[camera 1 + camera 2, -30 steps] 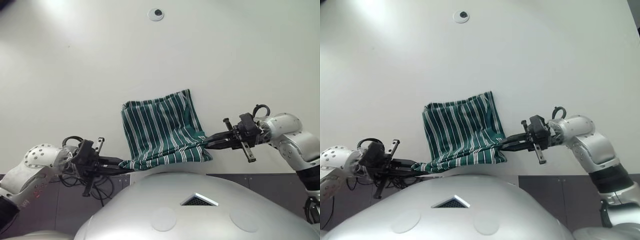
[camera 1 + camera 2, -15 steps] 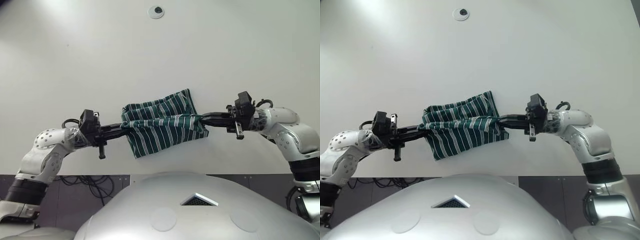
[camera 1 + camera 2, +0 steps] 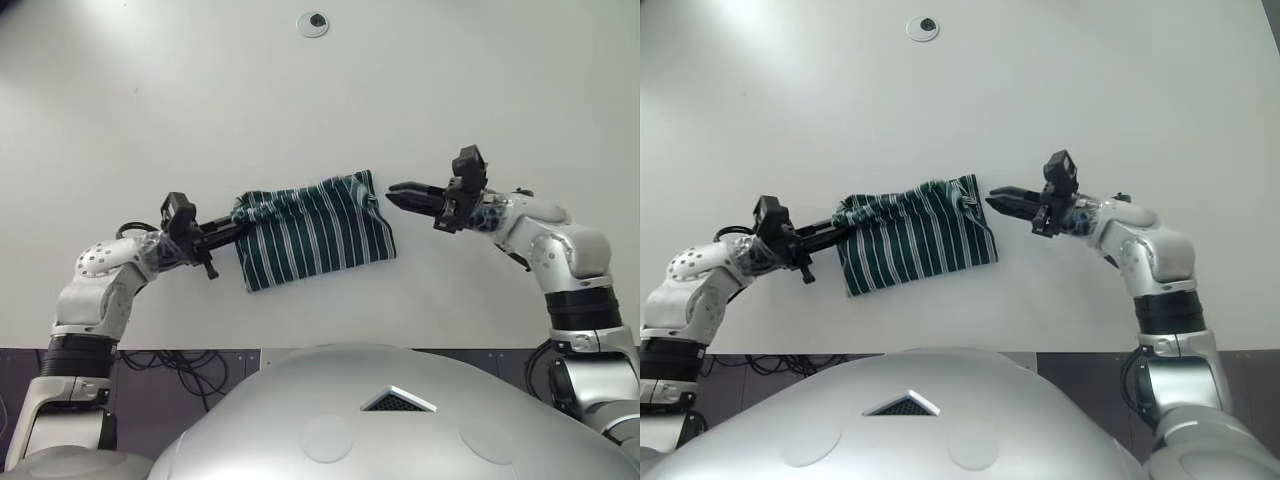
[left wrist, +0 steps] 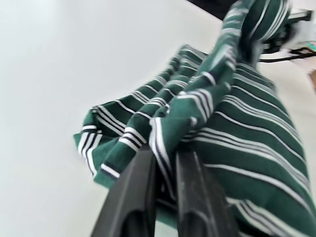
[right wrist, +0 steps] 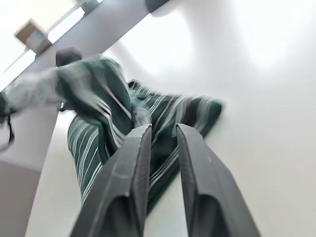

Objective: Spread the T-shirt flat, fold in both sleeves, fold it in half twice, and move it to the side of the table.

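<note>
We see the folded green white-striped T-shirt (image 3: 315, 228) lying near the middle of the white table (image 3: 450, 80). Our left hand (image 3: 232, 228) pinches its left edge. Our right hand (image 3: 397, 193) hovers just beside its far right corner, fingers slightly spread, clear of the cloth.

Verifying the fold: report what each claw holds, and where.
Left claw pinches the T-shirt at its bunched left edge. Right claw holds nothing, beside the shirt's right edge.

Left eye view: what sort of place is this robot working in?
Probably a lab or test room rather than a home: a plain white table with a round cable port, loose cables below its near edge, and a striped green T-shirt gripped by the left pincer.
</note>
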Motion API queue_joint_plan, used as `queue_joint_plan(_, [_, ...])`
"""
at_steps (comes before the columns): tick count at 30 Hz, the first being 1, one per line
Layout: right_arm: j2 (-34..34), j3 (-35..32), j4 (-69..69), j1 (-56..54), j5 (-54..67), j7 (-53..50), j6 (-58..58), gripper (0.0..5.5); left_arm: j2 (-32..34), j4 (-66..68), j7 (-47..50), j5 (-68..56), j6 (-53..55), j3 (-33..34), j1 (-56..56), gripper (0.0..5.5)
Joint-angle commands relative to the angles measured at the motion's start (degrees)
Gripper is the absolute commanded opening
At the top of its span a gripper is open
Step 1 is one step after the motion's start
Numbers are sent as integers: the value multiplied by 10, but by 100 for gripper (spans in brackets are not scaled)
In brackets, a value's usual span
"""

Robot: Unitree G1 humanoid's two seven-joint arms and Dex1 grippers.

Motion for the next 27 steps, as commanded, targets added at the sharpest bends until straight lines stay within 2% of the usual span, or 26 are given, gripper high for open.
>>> queue_joint_plan(1, [39, -47, 12, -25, 22, -47, 20, 146, -14, -39, 48, -22, 81, 30, -10, 99])
queue_joint_plan(2, [46, -53, 7, -24, 19, -49, 11, 159, -18, -40, 68, -23, 106, 36, -17, 121])
queue_joint_plan(6, [56, -59, -84, 19, 40, 0, -37, 159, -34, -38, 129, -29, 187, 55, -39, 176])
queue_joint_plan(8, [50, -13, -165, 60, 4, 35, -87, 159, -44, -36, 158, -42, 222, 78, -52, 205])
queue_joint_plan(10, [49, 71, -189, 77, -107, 42, -176, 159, -56, -31, 185, -53, 239, 107, -65, 219])
queue_joint_plan(14, [55, 213, -104, 41, -387, -23, -405, 159, -81, -18, 221, -59, 240, 154, -81, 219])
queue_joint_plan(16, [97, 267, -33, 6, -471, -72, -447, 159, -102, -19, 229, -79, 235, 183, -83, 219])
queue_joint_plan(19, [153, 292, 100, -52, -542, -147, -472, 159, -137, -33, 239, -99, 226, 210, -77, 219])
queue_joint_plan(21, [162, 288, 179, -84, -573, -183, -470, 159, -176, -47, 249, -108, 201, 220, -80, 219])
queue_joint_plan(23, [138, 290, 229, -92, -597, -186, -460, 159, -210, -63, 269, -41, 98, 207, -83, 219])
queue_joint_plan(25, [95, 279, 261, -90, -608, -186, -452, 159, -238, -67, 290, 27, -1, 191, -97, 219])
queue_joint_plan(27, [42, 235, 296, -90, -598, -197, -445, 159, -272, -71, 309, 81, -104, 177, -121, 219])
